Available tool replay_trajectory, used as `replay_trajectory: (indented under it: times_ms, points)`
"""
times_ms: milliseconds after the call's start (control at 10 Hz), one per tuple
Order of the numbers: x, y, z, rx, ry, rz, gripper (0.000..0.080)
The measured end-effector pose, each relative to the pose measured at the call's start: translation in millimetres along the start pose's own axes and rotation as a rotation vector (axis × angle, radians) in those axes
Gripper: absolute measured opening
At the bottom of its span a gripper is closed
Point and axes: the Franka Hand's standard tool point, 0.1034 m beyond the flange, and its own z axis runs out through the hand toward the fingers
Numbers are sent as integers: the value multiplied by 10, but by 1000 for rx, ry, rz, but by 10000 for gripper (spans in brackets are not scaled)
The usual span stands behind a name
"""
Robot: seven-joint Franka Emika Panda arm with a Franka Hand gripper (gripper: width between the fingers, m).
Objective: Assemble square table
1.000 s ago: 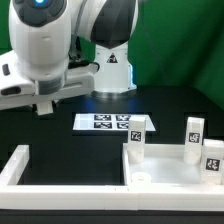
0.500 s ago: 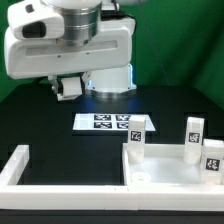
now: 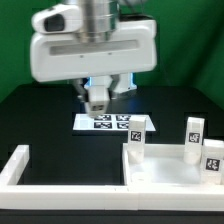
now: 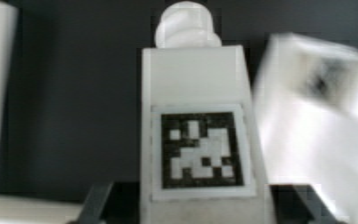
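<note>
The tabletop point(image 3: 170, 170) lies on the bench point(image 3: 40, 115) at the exterior view's near right, inside the white frame point(image 3: 20, 165). Three legs point(image 3: 138, 132) stand upright on it, which suggests they are already fitted, though how firmly they sit cannot be read. The fourth leg point(image 4: 201, 120) fills the wrist view, tag toward the camera, pinched between the fingers point(image 4: 114, 200), whose dark tips clasp its base. In the exterior view the gripper point(image 3: 97, 98) hangs over the marker board point(image 3: 100, 122), far and left of the tabletop, so what seems left is carrying this leg to the free corner and seating it. The held leg is foreshortened and blurred there, the tabletop's right edge is cut off, and the wrist background is blurred.
</note>
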Motion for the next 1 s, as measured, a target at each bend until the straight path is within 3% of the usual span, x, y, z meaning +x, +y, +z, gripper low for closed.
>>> replay_trajectory:
  times_ms: [100,200,400,700,900,1000]
  points:
    - [272,-202,-117,27,79,81,290]
    - [501,-403,-169,9,186,159,290]
    - [496,-312,-142,-39,304,123,290]
    - [503,-145,-112,-159,554,97,290]
    - [642,-158,-155,-203,702,79,290]
    - [709,-276,-145,-205,778,80,290]
